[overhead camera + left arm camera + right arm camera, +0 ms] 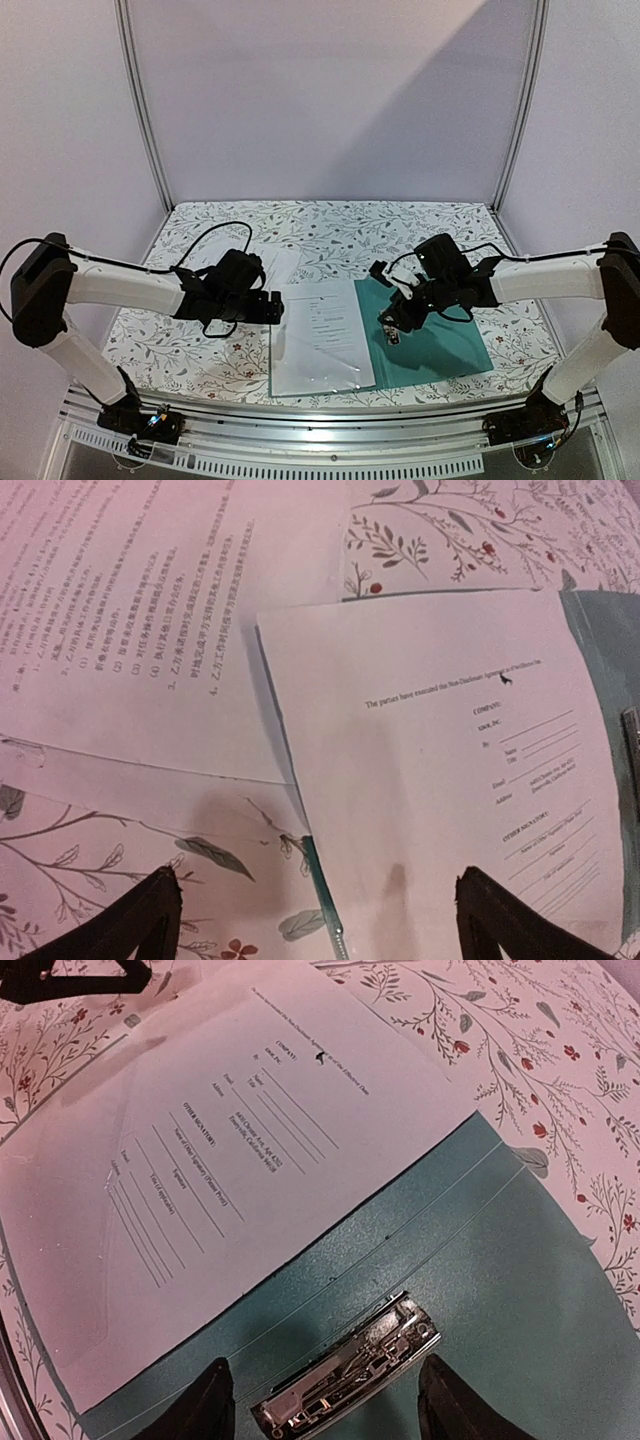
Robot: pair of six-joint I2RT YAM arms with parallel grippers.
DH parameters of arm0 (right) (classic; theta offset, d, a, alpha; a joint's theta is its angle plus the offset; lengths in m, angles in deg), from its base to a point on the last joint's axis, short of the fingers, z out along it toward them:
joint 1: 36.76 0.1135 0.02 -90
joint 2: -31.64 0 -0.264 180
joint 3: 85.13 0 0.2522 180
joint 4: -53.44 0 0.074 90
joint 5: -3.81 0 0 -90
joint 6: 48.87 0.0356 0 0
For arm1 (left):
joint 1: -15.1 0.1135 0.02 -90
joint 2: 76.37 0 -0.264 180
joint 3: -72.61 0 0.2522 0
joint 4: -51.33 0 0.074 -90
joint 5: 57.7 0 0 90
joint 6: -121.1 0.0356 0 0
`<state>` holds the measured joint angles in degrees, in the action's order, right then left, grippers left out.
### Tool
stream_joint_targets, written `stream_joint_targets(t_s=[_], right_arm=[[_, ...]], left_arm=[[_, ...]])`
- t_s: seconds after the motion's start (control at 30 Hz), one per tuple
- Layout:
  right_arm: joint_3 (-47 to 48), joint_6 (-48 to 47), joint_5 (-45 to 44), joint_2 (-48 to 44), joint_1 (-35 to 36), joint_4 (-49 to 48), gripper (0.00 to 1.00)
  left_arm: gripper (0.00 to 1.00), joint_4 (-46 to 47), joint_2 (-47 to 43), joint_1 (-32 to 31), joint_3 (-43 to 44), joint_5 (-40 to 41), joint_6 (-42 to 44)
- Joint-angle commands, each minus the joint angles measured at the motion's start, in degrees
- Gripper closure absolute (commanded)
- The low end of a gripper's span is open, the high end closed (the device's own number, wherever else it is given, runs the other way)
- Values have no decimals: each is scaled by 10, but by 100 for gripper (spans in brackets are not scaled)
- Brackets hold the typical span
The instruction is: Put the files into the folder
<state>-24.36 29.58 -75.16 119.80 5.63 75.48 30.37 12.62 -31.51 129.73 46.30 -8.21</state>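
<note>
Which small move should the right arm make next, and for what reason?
Probably lower the right gripper onto the silver clip to open it: the jaws stand open over it, and the printed sheet lies beside the clip on the folder, not under it.

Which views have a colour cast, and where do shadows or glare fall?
Top external: a broad diagonal shadow crosses the back wall. Left wrist: pink cast, soft shadows on the printed sheet. Right wrist: pink cast too, bright glints on the metal clip.
</note>
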Motion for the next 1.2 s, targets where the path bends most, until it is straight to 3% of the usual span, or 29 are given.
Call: stream_joint_targets(t_s=[0.0,0.4,0.53,0.67,0.83,1.03,1.17], right_arm=[[36,-17,-19,36,4,26,40],[118,-58,-54,106,3,25,43],[149,-44,-54,123,1,18,43],[144,0,-61,106,-16,-2,42],[108,60,-62,36,-40,9,38],[56,170,-166,-40,-73,51,31],[5,241,-149,-77,-122,57,30]], left_arm=[[5,26,18,9,-1,-53,-24],[6,10,63,10,30,-84,-23],[11,-10,63,4,54,-57,-14],[12,-38,42,-36,114,41,69],[15,-28,63,-84,198,-52,206],[9,-120,160,-155,343,-25,332],[11,-150,216,-188,405,-41,411]])
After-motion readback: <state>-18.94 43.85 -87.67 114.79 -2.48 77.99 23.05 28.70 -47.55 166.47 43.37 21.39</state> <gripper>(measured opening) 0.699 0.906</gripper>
